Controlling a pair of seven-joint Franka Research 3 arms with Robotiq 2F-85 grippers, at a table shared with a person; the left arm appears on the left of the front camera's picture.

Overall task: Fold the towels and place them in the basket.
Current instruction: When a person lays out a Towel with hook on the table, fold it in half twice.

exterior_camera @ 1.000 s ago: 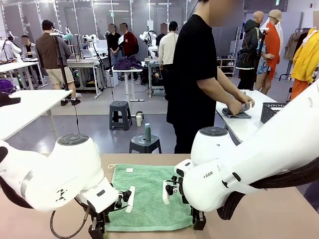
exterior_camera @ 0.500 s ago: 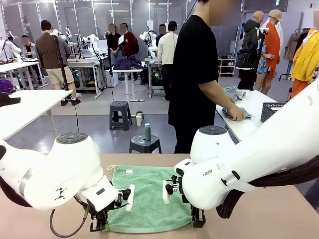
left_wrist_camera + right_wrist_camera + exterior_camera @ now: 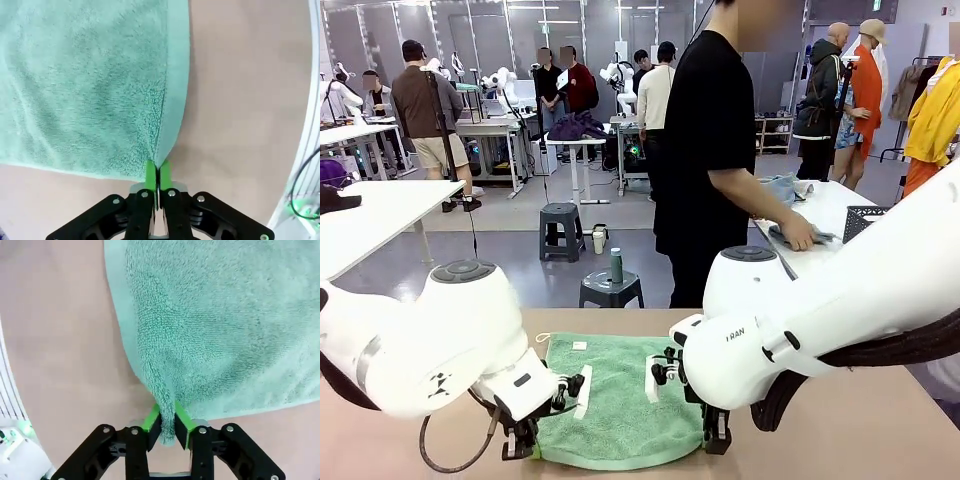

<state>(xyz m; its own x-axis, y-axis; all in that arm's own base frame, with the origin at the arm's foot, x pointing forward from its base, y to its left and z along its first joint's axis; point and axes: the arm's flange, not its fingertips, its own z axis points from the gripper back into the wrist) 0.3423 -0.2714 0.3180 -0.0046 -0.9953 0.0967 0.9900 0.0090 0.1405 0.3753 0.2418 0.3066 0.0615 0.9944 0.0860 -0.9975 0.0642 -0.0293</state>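
Observation:
The mint green towel (image 3: 620, 395) lies flat on the tan table (image 3: 860, 430), with its white tag (image 3: 579, 343) near the far edge. My left gripper (image 3: 520, 447) pinches the towel's near left corner, and its green pads (image 3: 150, 172) are shut tight on the hem of the towel (image 3: 85, 85). At the near right corner my right gripper (image 3: 716, 436) is shut on a bunched fold of the towel (image 3: 225, 315), with the gripper (image 3: 167, 422) just above the table. The dark basket (image 3: 865, 222) stands on a white side table at the right. There a person presses a hand on a blue-grey towel (image 3: 812, 238).
The person in black stands at the table's far side, turned toward the white side table (image 3: 790, 255). Bare tabletop (image 3: 240, 100) flanks the towel on both sides. Stools (image 3: 610, 288) and other workstations stand farther back.
Both grippers have closed on the towel's near corners, and the near edge has lifted a little off the table. The person's hands have shifted on the side table.

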